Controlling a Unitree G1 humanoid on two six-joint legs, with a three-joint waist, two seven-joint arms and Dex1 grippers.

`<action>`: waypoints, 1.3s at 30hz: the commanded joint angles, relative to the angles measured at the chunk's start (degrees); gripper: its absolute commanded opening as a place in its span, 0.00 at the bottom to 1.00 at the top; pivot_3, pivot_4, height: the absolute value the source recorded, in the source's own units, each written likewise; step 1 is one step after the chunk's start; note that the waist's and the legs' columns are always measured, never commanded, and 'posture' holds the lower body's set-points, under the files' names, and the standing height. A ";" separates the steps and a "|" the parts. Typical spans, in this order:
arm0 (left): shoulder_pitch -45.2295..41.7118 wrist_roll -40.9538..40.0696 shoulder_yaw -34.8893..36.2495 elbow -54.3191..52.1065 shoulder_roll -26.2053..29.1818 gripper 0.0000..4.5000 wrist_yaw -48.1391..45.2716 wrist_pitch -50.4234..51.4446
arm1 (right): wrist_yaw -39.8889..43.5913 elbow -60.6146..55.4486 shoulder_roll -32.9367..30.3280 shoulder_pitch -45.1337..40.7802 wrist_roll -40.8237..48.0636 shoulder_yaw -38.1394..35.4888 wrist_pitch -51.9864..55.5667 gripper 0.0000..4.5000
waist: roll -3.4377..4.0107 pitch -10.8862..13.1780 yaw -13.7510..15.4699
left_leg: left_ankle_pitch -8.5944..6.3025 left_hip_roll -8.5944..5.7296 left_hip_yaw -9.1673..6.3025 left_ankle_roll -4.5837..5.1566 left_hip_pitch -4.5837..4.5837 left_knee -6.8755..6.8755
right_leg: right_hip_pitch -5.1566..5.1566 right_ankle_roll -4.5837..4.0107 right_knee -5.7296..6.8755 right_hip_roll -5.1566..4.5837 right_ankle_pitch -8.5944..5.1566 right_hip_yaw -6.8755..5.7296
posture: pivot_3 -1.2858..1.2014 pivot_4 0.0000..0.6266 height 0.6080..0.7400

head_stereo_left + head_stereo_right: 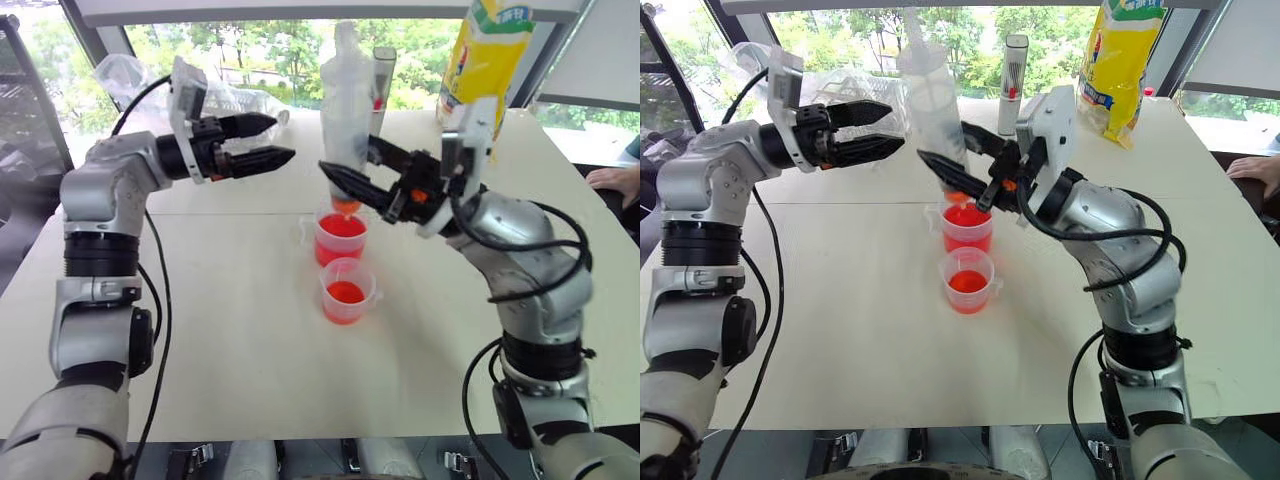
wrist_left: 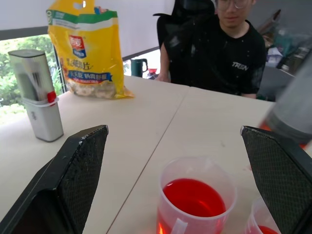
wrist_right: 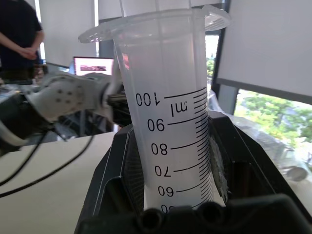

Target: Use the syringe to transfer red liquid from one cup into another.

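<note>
Windows with green trees run behind the pale desk [image 1: 250, 340]; a yellow snack bag [image 1: 487, 55] stands near the far right corner, a grey tube [image 1: 1013, 68] and crumpled clear plastic [image 1: 235, 98] along the far edge, and a person's hand [image 1: 612, 180] rests at the right edge.

Mid-desk: two clear cups in line, touching or nearly so. Farther one, a handled cup [image 1: 341, 238], holds a good depth of red liquid [image 1: 341, 226]. Nearer one, also a handled cup [image 1: 348, 291], holds a shallower layer.

Right gripper [image 1: 350, 180]: jaws shut on the barrel of the syringe [image 1: 347, 95], held upright, orange tip [image 1: 346, 206] pointing down well above the cups and the liquid. The barrel looks clear at the scale marks seen from the right wrist, but some red liquid is in the bottom of it.

Left gripper [image 1: 262, 143]: jaws wide apart, empty, pointing level toward the syringe's upper part, near but apart, well above the cups.

Risks, as judged:
- Plunger needs the left jaws; a sideways nudge could tilt the barrel in the right jaws' hold.
- Once the tip is lowered close to the cup rim, any swing could tip the light cup and spill onto the desk.
- Drips while carrying the tip across to the nearer cup.
</note>
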 commanded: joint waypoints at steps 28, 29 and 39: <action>-9.82 -11.45 -0.58 -4.19 -1.39 1.00 -6.04 12.63 | 0.54 -1.02 -2.04 11.72 4.56 0.51 -1.17 0.32 | -0.01 0.00 0.07 | -0.01 -0.06 -0.08 0.01 -0.03 0.08 | 0.02 0.01 -0.03 0.13 -0.01 0.00 | 0.52 0.24 1.00; -10.08 -11.73 -0.43 -3.90 -1.39 1.00 -5.98 12.82 | 0.55 -1.04 -2.03 11.71 4.50 0.53 -1.16 0.32 | -0.01 0.00 0.07 | -0.01 -0.06 -0.08 0.01 -0.03 0.08 | 0.02 0.01 -0.03 0.13 -0.01 0.00 | 0.52 0.24 1.00; -9.88 -10.06 -3.11 -3.45 -2.68 1.00 -6.91 9.99 | 0.96 -0.63 -2.43 11.03 4.34 0.55 -0.99 0.32 | -0.01 0.00 0.05 | -0.01 -0.02 -0.10 0.01 -0.02 0.08 | 0.02 0.00 -0.03 0.21 -0.01 0.02 | 0.52 0.24 1.00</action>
